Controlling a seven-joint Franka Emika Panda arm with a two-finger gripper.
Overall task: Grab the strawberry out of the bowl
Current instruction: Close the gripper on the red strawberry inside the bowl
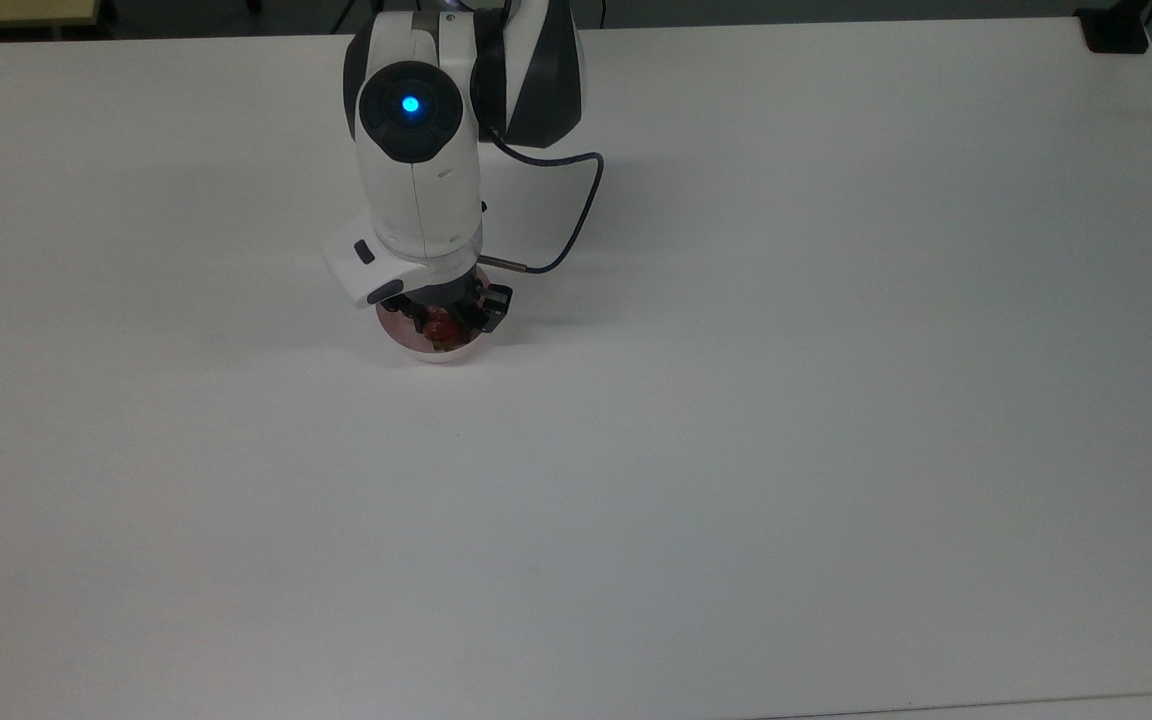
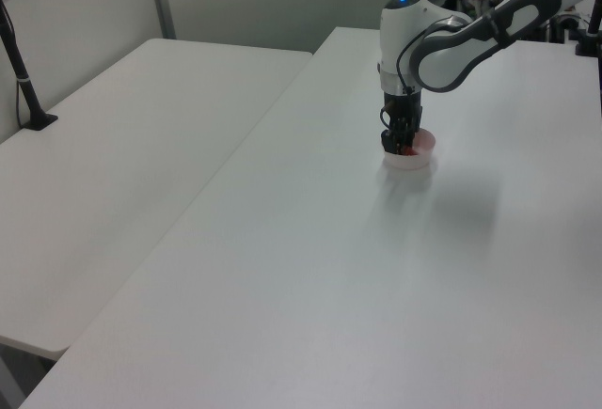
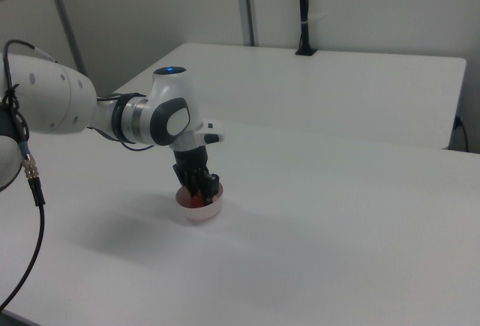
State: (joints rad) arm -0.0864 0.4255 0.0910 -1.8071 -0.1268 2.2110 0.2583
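The gripper point(image 1: 444, 322) is lowered into the bowl point(image 1: 433, 348), and its fingers are closing on the strawberry point(image 1: 444, 326), which sits inside the bowl. The bowl is set on the white table point(image 1: 736, 450), directly beneath the arm point(image 1: 416, 170). A dark cable point(image 1: 576, 215) is looped beside the arm above the bowl.

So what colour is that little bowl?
Pale pink bowl, clearest in the right view.
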